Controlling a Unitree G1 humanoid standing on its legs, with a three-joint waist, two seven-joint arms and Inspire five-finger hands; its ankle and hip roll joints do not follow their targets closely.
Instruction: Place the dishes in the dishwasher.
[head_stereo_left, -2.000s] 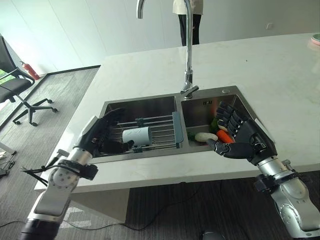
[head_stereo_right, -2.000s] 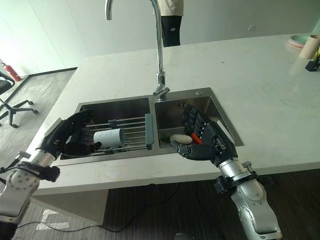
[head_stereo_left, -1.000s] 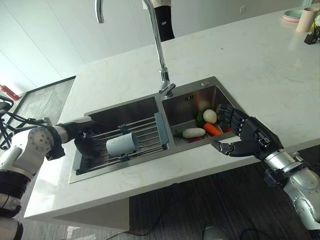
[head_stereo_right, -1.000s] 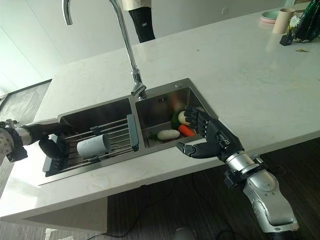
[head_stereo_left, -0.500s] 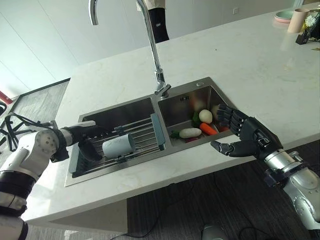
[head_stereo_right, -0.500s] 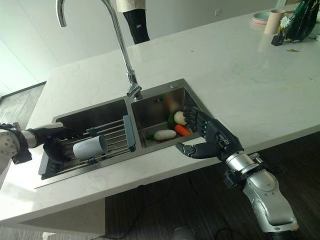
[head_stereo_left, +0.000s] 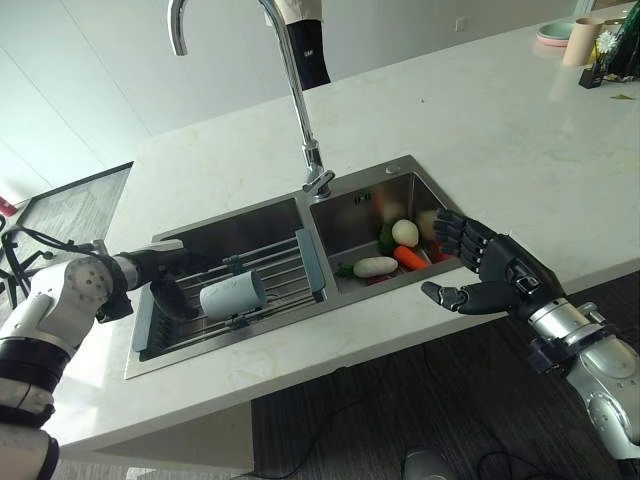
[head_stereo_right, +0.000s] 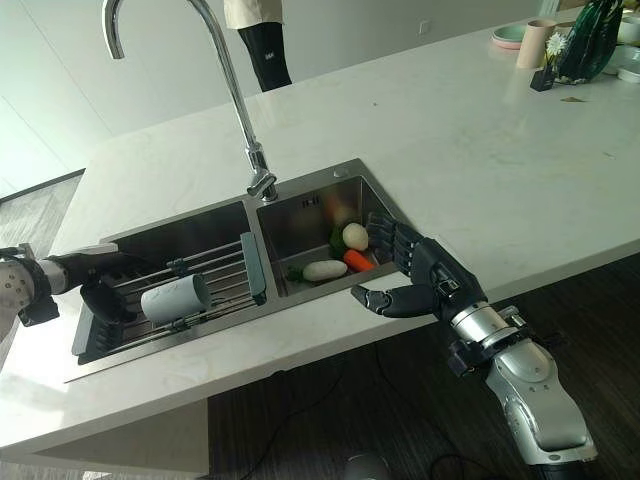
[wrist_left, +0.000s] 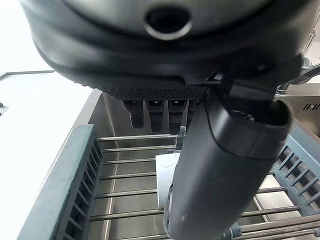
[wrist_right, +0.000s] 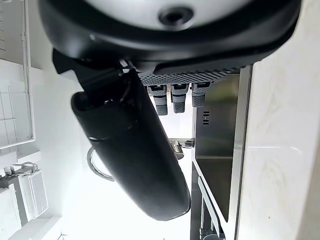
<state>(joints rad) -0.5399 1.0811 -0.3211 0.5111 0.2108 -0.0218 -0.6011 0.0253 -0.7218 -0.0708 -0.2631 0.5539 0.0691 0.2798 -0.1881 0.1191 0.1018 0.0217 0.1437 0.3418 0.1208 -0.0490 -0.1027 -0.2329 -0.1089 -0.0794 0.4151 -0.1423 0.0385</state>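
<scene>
A pale blue-grey cup lies on its side on the wire drain rack across the left basin of the steel sink. My left hand reaches in from the left and sits low in that basin, just beside the cup's base, open, with nothing in it. In the left wrist view its fingers point across the rack bars towards the cup. My right hand hovers open over the front rim of the right basin, palm facing the sink, empty.
The right basin holds a white radish, a carrot and other vegetables. A tall faucet rises behind the sink. A person stands beyond the counter. Plates, a pink cup and a green vase stand far right.
The whole view has shifted, so the camera moved. My left arm now comes in from the sink's left side instead of its front. The cup keeps its place, but my right hand has moved.
</scene>
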